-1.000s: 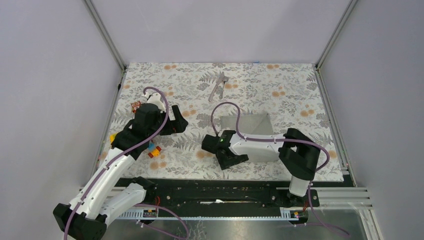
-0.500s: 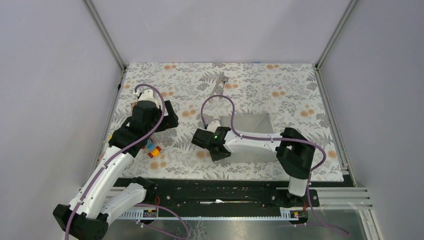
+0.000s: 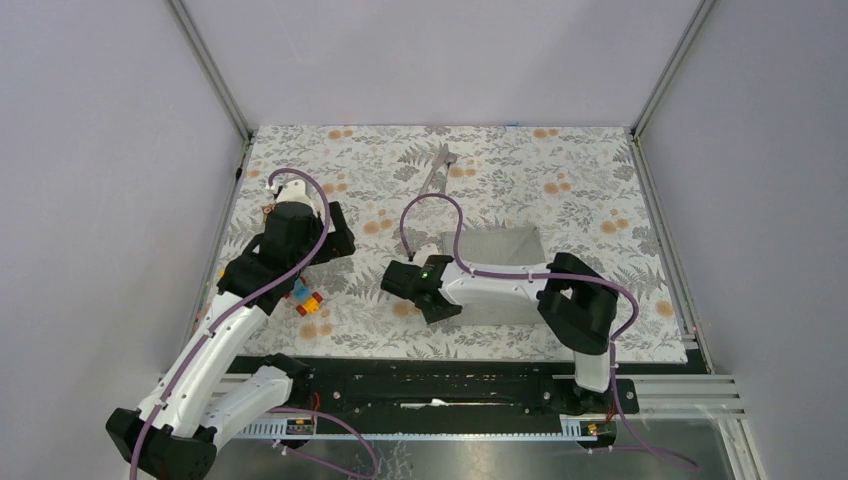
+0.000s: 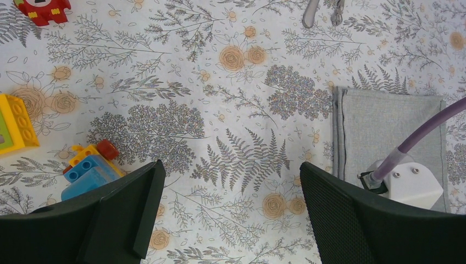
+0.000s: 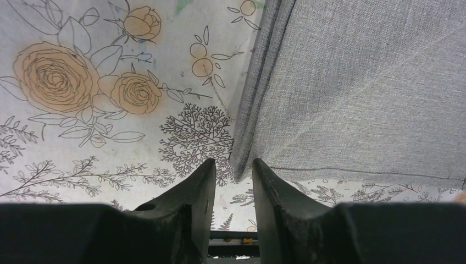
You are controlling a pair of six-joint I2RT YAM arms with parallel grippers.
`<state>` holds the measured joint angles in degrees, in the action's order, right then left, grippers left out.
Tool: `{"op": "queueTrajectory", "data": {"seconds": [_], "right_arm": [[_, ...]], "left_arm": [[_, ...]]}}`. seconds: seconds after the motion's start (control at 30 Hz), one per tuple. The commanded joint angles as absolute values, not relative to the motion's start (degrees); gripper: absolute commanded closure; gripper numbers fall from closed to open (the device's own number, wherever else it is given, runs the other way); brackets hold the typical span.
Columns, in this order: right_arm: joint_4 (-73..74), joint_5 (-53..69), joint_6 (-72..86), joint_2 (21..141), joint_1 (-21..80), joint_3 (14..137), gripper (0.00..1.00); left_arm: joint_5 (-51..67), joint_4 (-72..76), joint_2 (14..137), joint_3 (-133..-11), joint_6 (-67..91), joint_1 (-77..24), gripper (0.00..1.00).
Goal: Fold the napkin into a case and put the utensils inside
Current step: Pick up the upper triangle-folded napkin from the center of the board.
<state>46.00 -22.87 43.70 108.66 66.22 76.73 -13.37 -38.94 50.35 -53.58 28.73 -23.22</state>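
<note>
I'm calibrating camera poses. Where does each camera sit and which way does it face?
Top external: high behind the bases, looking down at the table; left arm and right arm show.
Left wrist: raised, looking down at blocks and napkin; left gripper shows, jaws wide.
Right wrist: low, facing the napkin's corner; right gripper shows.
All three share the napkin.

**Napkin**: plain mid-grey matte cloth, folded into a flat rectangle. Layered edges are stacked along its left side and a hem line runs along its near edge. It lies right of centre on the floral tablecloth.

**Utensils**: two slim, shiny silver pieces lying close together at a slant near the far edge, well apart from the napkin.
</note>
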Motion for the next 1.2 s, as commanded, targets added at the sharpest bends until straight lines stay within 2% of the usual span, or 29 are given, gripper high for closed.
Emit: {"op": "queueTrajectory", "data": {"seconds": [0.0, 0.63, 0.9, 1.0, 1.17], "right_arm": [[47.35, -25.43, 43.64, 109.78, 65.66, 78.11, 0.63], [40.58, -19.11, 41.10, 111.51, 62.86, 71.66, 0.62], [39.38, -15.67, 38.32, 112.57, 61.73, 70.13, 0.54], [38.96, -15.72, 37.58, 112.88, 61.63, 69.39, 0.60], [38.41, -16.94, 36.63, 111.19, 61.26, 69.53, 0.91]], "left_arm": [[-13.83, -36.79, 50.07, -53.35, 28.06, -22.85, 0.01], [-13.24, -36.63, 49.92, -53.09, 27.95, -22.85, 0.01], [-13.34, -36.56, 50.00, -53.01, 27.89, -22.85, 0.01], [-13.23, -36.38, 50.16, -52.98, 27.97, -22.85, 0.01], [-12.48, -36.06, 50.82, -52.75, 27.89, -22.76, 0.01]]}}
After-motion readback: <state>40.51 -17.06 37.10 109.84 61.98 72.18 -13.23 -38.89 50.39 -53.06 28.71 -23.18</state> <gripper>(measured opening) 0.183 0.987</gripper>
